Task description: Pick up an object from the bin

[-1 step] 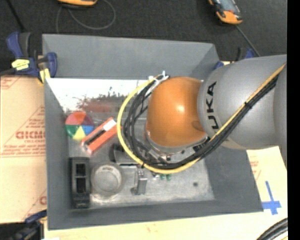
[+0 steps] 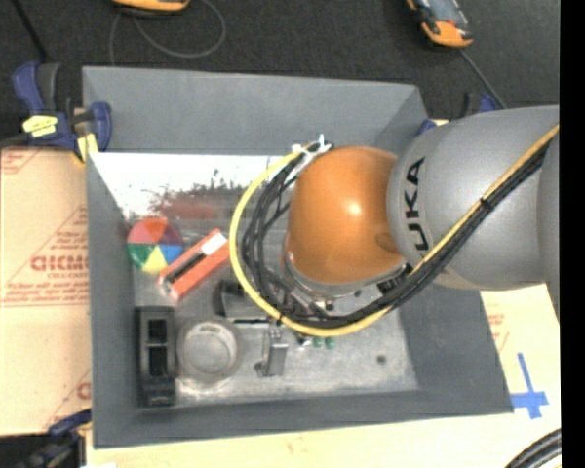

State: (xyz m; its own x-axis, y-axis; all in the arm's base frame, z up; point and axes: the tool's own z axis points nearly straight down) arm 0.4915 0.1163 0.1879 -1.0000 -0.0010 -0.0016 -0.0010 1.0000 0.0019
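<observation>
My gripper point(image 2: 272, 355) reaches down below the orange wrist cover, near the bin's front middle. Just left of it lies a round grey lid-like disc point(image 2: 209, 348), close by but apart from it. A black oblong block with recesses point(image 2: 155, 356) lies along the bin's front left wall. Further back left, an orange and white oblong box point(image 2: 196, 263) lies slanted. A ball in red, yellow, green and blue point(image 2: 149, 245) rests beside that box. A dark piece point(image 2: 226, 303) shows under the cables; what it is I cannot tell.
The arm and its orange cover hang over the bin's middle and right, hiding what lies beneath. Small green bits point(image 2: 318, 340) show under the cover's edge. Bare bin floor runs along the front right.
</observation>
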